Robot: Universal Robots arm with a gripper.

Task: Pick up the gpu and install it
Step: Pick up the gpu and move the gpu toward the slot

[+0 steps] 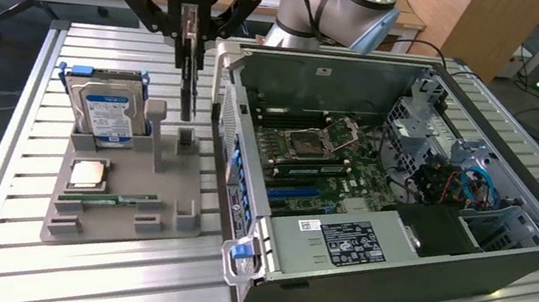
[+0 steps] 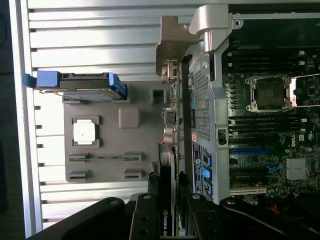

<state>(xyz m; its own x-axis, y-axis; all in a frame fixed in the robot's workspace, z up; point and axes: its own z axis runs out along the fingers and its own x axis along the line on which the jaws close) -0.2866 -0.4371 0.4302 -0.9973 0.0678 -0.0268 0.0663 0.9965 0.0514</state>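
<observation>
Exterior view: the end effector stands above the desk, its two fingers clenched on the gpu. The card hangs edge-on and upright, held by its upper part. Its lower end hangs above a small upright holder at the rear of the grey fixture; it does not touch that holder. The gpu lies between the hard drive, which has a blue label and stands upright in the fixture on the exterior view's left, and the open computer case on the exterior view's right. It is just beside the case's near wall and outside the case.

A processor chip lies flat in the fixture, with a RAM stick lying just in front of it. Inside the case the motherboard is exposed, and the power supply sits at the near end.

Wrist view: the end effector grips the gpu from both faces. The card's silver bracket is at the far end. The card runs along the strip between the fixture and the case wall. The motherboard's slots are visible beyond that wall.
</observation>
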